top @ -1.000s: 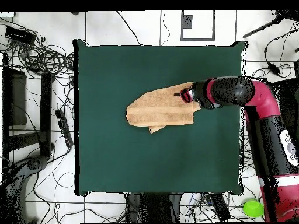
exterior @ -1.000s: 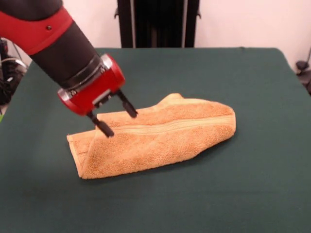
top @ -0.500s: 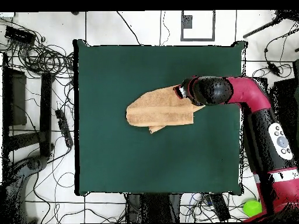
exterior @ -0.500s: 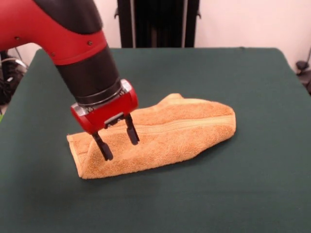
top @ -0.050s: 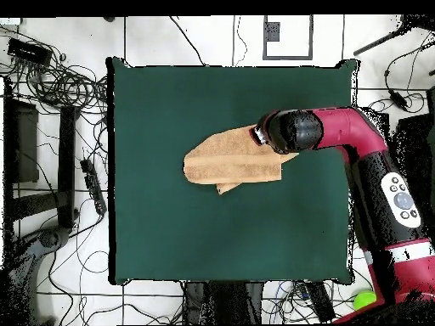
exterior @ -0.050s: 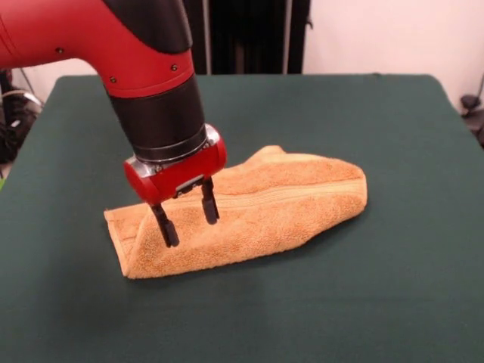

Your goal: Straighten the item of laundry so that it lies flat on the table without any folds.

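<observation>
Pincer (exterior @ -0.050s: 186, 219) poised over the towel (exterior @ -0.050s: 257, 212), fingers spread apart and gripping nothing, tips at or just above the terry near the towel's nine o'clock end in the front view. The towel lies folded over on itself near the middle of the green tabletop (exterior @ -0.050s: 378, 302), one woven band showing along its length. That placement looks chosen to pinch the top layer and peel it open.

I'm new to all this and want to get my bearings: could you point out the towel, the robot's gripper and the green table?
towel (exterior @ -0.050s: 287, 204): front view, on its woven band.
gripper (exterior @ -0.050s: 187, 223): front view, midway between its two black fingertips.
table (exterior @ -0.050s: 363, 302): front view, bare green cloth near the camera.
</observation>
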You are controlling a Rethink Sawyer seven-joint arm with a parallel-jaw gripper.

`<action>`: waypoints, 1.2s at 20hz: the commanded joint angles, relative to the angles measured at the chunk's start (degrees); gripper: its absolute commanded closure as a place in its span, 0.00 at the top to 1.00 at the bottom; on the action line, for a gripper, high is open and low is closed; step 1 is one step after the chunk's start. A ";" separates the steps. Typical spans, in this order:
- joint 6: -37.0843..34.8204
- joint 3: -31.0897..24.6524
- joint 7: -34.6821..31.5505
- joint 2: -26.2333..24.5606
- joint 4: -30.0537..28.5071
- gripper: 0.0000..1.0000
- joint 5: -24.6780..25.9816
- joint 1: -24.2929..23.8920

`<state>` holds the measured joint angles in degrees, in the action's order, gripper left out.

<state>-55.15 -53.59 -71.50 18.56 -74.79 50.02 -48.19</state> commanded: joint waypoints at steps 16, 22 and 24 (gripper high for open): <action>-13.37 13.02 0.02 8.24 -0.78 1.00 -3.98 2.94; -11.84 18.36 -7.37 4.85 -0.01 1.00 -3.42 4.85; -8.28 19.02 -7.48 3.79 -1.02 1.00 -2.83 4.79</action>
<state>-61.64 -41.68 -71.50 27.79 -73.65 47.70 -47.14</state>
